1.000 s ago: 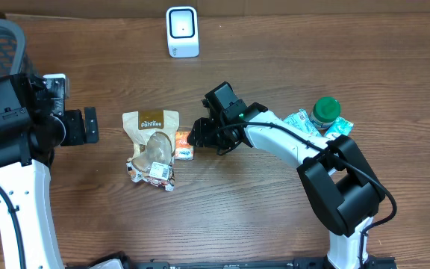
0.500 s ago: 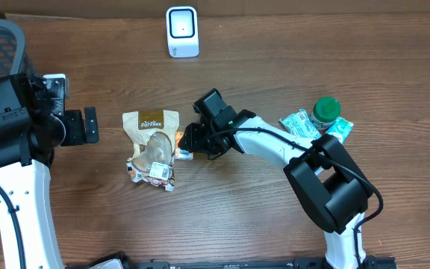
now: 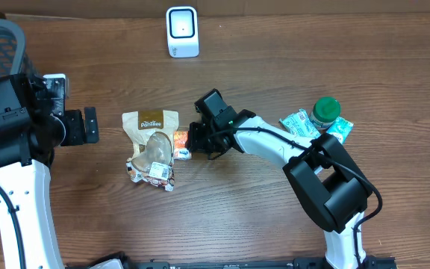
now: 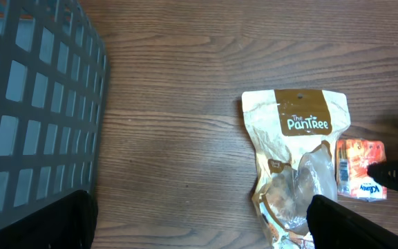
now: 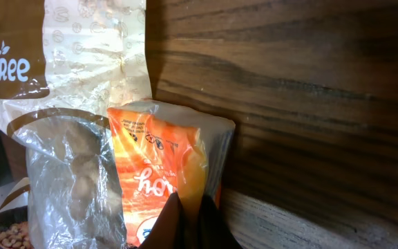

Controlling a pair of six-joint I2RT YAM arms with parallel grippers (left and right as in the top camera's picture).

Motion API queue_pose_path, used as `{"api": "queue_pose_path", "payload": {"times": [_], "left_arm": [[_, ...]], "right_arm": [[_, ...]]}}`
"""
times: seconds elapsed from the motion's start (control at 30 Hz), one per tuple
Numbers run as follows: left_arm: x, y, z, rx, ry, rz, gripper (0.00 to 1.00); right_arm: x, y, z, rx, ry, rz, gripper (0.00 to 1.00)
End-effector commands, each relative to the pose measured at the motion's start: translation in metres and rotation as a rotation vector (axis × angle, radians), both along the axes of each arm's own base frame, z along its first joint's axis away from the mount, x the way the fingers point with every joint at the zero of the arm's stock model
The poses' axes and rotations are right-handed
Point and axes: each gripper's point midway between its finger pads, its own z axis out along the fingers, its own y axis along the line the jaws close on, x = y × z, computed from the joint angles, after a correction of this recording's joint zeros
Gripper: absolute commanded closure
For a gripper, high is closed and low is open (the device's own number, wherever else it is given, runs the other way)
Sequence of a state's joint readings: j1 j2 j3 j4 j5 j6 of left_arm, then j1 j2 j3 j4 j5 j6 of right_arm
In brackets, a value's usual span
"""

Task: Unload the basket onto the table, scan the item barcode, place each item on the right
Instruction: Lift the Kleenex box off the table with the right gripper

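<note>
Orange packet (image 3: 183, 146) against "The PanTree" pouch (image 3: 149, 122), pinched by right hand (image 3: 193, 142); left hand (image 3: 89, 125) apart.

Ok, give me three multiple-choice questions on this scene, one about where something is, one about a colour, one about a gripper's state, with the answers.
1. Where does the white scanner stand?
A) at the far side, beyond the PanTree pouch
B) on the PanTree pouch
C) in the basket
2. What colour is the jar lid?
A) red
B) green
C) blue
3. The right gripper is:
A) open above the PanTree pouch
B) shut on the orange packet
C) holding the jar lid
Answers: 1 A, it stands alone at the top of the overhead view; 2 B, it shows green from above; 3 B, the wrist view shows its fingers pinched on the packet.
</note>
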State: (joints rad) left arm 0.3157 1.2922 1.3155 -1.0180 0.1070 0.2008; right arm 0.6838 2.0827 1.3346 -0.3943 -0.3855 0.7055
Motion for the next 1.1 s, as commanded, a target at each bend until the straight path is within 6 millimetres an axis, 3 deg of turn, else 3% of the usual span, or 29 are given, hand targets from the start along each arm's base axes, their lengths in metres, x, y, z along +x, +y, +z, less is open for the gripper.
{"api": "queue_pose_path", "payload": {"times": [0.0, 0.27, 0.5, 0.77, 0.97, 1.07], "left_arm": [[0.001, 0.001, 0.005, -0.001, -0.013, 0.014, 0.01], [0.001, 0.001, 0.005, -0.001, -0.013, 0.014, 0.0], [0.001, 0.001, 0.005, -0.001, -0.013, 0.014, 0.0], [0.001, 0.001, 0.005, -0.001, -0.013, 0.014, 0.0], [0.001, 0.001, 0.005, -0.001, -0.013, 0.014, 0.0], [0.001, 0.001, 0.005, -0.001, -0.013, 0.014, 0.0]], "right_arm": [[0.003, -0.002, 0.011, 0.069, -0.007, 0.076, 0.96], [0.008, -0.037, 0.087, 0.219, -0.099, 0.22, 0.96], [-0.001, -0.051, 0.15, 0.433, -0.129, 0.295, 0.96], [0.006, -0.111, 0.237, 0.785, -0.154, 0.294, 0.96], [0.009, -0.145, 0.263, 0.93, -0.153, 0.285, 0.96], [0.008, -0.149, 0.267, 0.957, -0.149, 0.29, 0.96]]}}
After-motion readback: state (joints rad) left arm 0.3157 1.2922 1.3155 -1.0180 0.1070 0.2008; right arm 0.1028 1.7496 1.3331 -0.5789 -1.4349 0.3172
